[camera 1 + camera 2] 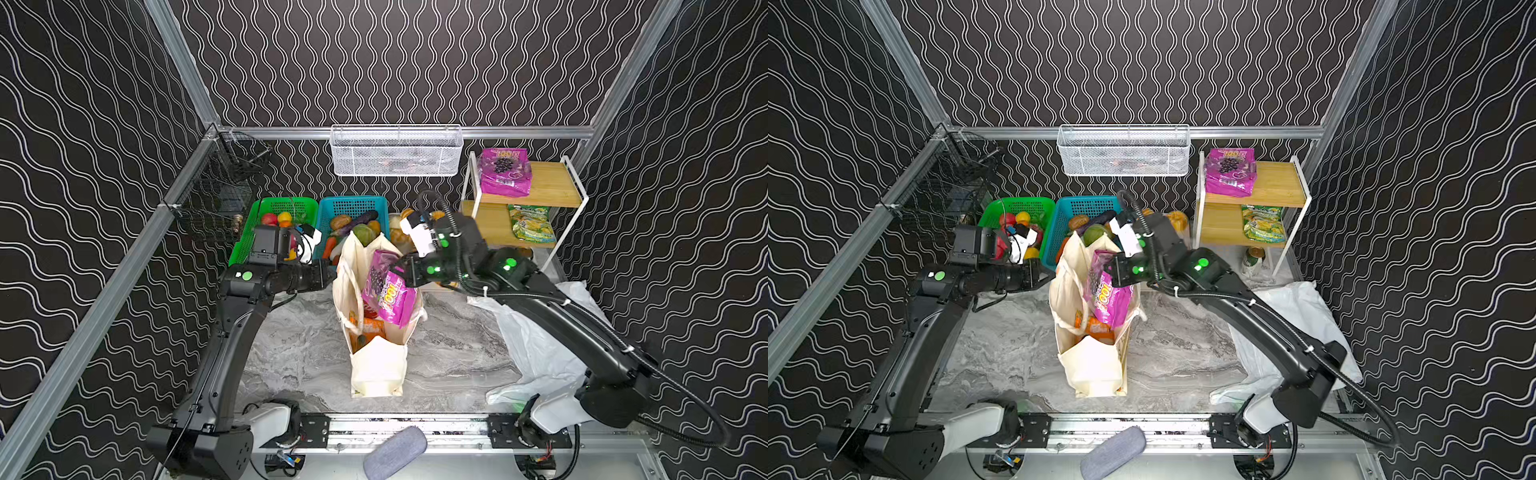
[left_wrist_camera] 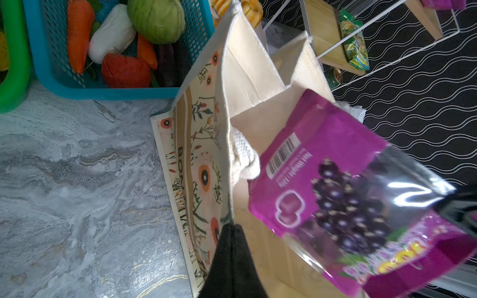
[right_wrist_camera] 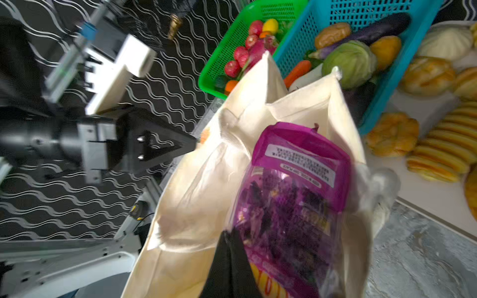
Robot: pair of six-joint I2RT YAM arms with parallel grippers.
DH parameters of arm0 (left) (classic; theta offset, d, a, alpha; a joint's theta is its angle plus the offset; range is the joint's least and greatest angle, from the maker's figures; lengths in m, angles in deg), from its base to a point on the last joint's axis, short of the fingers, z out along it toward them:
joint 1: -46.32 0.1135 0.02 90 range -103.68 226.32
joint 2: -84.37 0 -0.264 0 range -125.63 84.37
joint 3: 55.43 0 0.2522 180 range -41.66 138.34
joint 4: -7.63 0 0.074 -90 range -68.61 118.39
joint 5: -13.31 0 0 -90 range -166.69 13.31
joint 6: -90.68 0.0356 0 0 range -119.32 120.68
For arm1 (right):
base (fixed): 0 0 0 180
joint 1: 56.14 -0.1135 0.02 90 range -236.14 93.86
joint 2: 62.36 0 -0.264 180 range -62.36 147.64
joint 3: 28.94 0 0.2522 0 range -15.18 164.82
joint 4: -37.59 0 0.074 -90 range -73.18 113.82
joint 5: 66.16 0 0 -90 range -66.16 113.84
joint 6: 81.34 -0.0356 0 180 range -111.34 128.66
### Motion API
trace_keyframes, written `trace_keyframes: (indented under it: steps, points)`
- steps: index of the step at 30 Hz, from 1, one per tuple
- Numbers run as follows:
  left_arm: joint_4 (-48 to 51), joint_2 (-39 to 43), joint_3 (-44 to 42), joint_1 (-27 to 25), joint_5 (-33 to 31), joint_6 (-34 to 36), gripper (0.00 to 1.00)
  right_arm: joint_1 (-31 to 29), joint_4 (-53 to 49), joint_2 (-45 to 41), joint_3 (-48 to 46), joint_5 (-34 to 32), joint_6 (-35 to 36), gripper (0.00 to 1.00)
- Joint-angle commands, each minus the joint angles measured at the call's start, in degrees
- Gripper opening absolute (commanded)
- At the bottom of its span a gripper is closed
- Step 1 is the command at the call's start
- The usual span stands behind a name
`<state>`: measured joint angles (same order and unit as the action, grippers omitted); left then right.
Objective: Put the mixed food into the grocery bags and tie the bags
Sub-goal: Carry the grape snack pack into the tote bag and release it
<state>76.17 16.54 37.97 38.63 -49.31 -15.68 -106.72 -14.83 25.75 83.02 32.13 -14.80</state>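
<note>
The cream canvas tote (image 1: 378, 365) (image 1: 1096, 365) stands open at mid table, with an orange-red snack packet (image 1: 372, 328) inside. My left gripper (image 1: 334, 270) (image 2: 232, 227) is shut on the rim of its flower-print side (image 2: 204, 144). My right gripper (image 1: 399, 274) (image 3: 231, 232) is shut on the purple grape-print packet (image 1: 386, 291) (image 2: 335, 180) (image 3: 296, 193), which hangs tilted in the tote's mouth. The white plastic bag (image 1: 540, 340) lies crumpled at the right, under my right arm. Cabbage (image 2: 157, 20), white radish (image 2: 111, 36) and a carrot (image 2: 78, 33) lie in the blue basket (image 1: 353, 205).
A green basket (image 1: 274, 208) of toy fruit stands left of the blue one. Golden breads (image 3: 428, 74) lie behind the tote. The wooden shelf (image 1: 548, 187) at the back right holds another purple packet (image 1: 505, 172) and a green packet (image 1: 532, 224). A can (image 1: 1254, 259) stands beneath it.
</note>
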Motion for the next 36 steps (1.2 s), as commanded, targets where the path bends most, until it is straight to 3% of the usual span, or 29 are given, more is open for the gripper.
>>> trace_keyframes:
  steps: [1,6,13,20,22,24,26,32,36]
  points:
    - [-1.4,0.3,0.5,0.0,-0.7,-0.6,0.00,-2.5,0.8,3.2,2.2,-7.1,-0.9,0.00]
    - [-1.5,0.2,1.0,0.0,-1.6,-1.2,0.00,-5.3,-1.9,7.6,3.6,-7.7,-1.4,0.00]
    - [-1.8,0.3,0.8,0.0,-4.2,-2.4,0.00,-8.2,-3.0,8.2,2.0,3.5,-2.9,0.00]
    - [-2.4,-0.3,1.7,0.0,-6.3,-3.9,0.00,-11.5,-7.1,11.4,1.6,5.6,-1.4,0.00]
    - [-2.4,-0.6,2.3,-0.1,-6.0,-4.1,0.00,-11.5,-9.3,13.1,2.3,3.7,-0.5,0.18]
    - [-2.6,-0.5,2.6,0.0,-5.5,-4.1,0.00,-11.4,-12.4,13.9,5.3,0.8,1.4,0.25]
    - [-2.8,-0.1,2.4,0.0,-5.5,-4.1,0.00,-11.3,-12.3,12.8,7.1,-3.2,2.9,0.38]
    - [-1.9,0.3,1.9,0.0,-6.3,-3.9,0.00,-10.0,-6.2,2.1,6.1,-14.8,4.3,0.73]
    - [-1.9,0.7,1.8,0.0,-7.5,-4.3,0.00,-3.9,-6.1,-5.6,-1.7,-22.3,-3.4,0.76]
